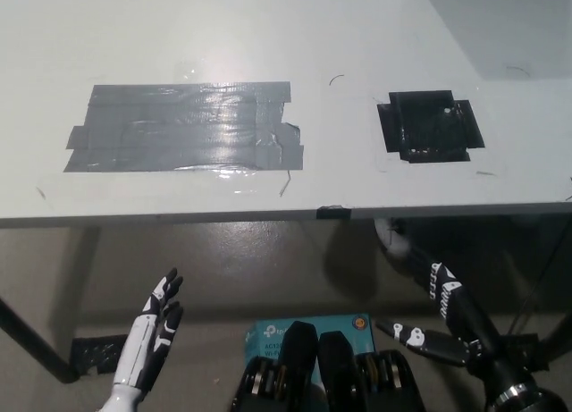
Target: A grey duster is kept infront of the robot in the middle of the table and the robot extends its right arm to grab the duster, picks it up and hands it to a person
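While spread and empty, right hand (444,298) below table (268,28) — near black tape patch (429,126); left hand (154,330) low, open-fingered.

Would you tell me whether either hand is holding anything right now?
Nothing is held: the white left hand and the black right hand are both empty below the table edge.
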Robot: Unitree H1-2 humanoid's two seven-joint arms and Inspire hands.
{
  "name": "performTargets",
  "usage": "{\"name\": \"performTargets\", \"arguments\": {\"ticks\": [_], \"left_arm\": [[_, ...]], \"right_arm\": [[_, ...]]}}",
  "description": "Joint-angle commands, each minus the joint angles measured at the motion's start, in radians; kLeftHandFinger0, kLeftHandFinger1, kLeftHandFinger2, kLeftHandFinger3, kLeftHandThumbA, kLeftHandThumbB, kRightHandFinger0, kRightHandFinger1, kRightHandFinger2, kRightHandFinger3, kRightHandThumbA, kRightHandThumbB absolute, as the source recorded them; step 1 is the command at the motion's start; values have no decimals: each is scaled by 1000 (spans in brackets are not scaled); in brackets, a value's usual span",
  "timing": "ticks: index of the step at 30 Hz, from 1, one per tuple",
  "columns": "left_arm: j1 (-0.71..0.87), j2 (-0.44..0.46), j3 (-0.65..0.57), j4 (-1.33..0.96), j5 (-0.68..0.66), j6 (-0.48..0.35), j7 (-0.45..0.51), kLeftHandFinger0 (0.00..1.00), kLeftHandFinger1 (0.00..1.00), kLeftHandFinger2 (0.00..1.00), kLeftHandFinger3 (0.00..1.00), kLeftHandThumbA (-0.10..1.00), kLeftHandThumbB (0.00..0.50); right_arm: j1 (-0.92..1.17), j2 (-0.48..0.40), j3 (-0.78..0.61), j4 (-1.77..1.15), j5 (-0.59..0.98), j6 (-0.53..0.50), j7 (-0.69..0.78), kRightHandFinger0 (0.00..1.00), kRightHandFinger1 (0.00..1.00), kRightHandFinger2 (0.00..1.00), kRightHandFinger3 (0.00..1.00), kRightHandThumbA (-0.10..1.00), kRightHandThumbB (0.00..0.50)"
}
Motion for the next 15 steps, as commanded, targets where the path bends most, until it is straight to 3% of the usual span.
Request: {"name": "performTargets", "arguments": {"ticks": [1, 15], "left_arm": [[-10, 2, 0, -22, -9, -36, 22, 939, 1000, 1000, 1000, 1000, 261], [4, 0, 11, -33, -4, -36, 23, 920, 1000, 1000, 1000, 1000, 248]], "right_arm": [[-23, -9, 12, -4, -92, -72, -13, 1000, 1000, 1000, 1000, 1000, 330], [-26, -6, 9, -5, -135, -64, -4, 1000, 1000, 1000, 1000, 1000, 303]]}}
